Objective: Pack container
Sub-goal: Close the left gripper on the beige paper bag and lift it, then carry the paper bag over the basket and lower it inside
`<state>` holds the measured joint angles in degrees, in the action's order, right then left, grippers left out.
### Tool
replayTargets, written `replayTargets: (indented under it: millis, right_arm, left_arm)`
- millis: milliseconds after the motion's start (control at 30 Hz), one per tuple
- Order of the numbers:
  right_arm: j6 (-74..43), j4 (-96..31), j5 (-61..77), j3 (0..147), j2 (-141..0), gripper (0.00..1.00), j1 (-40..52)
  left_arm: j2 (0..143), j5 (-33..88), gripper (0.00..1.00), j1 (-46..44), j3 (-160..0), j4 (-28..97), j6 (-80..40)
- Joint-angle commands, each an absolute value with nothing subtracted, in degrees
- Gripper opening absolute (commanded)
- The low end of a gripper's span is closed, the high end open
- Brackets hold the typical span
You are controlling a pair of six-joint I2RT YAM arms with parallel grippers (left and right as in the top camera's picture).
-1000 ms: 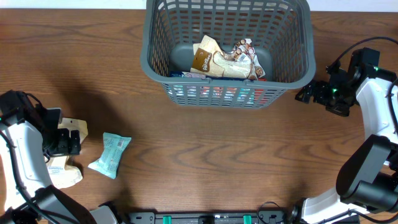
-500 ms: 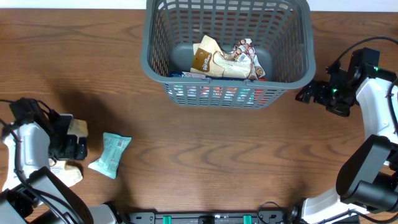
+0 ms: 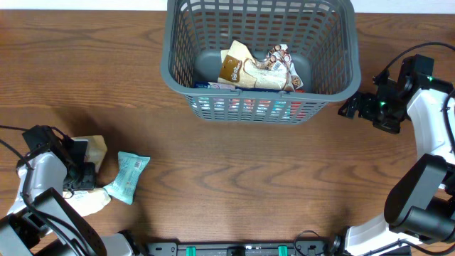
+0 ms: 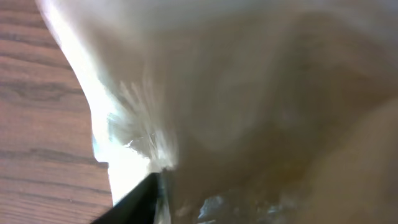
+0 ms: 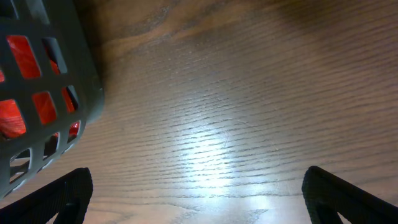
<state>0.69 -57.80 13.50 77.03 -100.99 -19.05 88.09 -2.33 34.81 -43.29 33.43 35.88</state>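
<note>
The container, a dark grey lattice basket, stands at the back centre with several snack packets inside. At the front left, my left gripper is closing on a cream snack packet. In the left wrist view that packet fills the frame, and one dark fingertip presses its edge. A teal packet lies just right of it. My right gripper hangs open beside the container's right front corner, with only bare wood between its fingers.
The wooden table stretches between the basket and the front edge. A black rail runs along the front edge. Red packets show through the basket's slots.
My left gripper moved toward the table's front edge and its jaws narrowed onto the cream packet, which shifted and crumpled. The right arm has not moved.
</note>
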Motion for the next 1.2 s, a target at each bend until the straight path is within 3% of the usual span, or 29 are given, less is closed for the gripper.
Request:
replayTargets:
  millis: [0,67,133,167,700,1167]
  right_arm:
    - [1.8,-57.9,13.5,76.8,-100.1,0.99,-18.3]
    - [1.8,-58.0,13.5,76.8,-100.1,0.99,-18.3]
    - [1.8,-58.1,13.5,76.8,-100.1,0.99,-18.3]
    - [1.8,-58.1,13.5,76.8,-100.1,0.99,-18.3]
    - [1.8,-58.7,13.5,76.8,-100.1,0.99,-18.3]
    - [1.8,-58.6,13.6,76.8,-100.1,0.99,-18.3]
  left_arm:
    - [88.4,-2.0,0.36,35.0,-42.7,32.8,35.7]
    - [88.3,-2.0,0.27,35.0,-42.7,31.9,35.5]
    - [88.3,-1.9,0.08,35.0,-42.7,31.0,35.2]
    - [88.3,-1.9,0.06,35.0,-42.7,30.7,35.2]
    - [84.4,1.1,0.06,31.4,-51.5,30.3,21.4]
    - [83.1,0.8,0.06,11.3,-93.4,46.1,16.1]
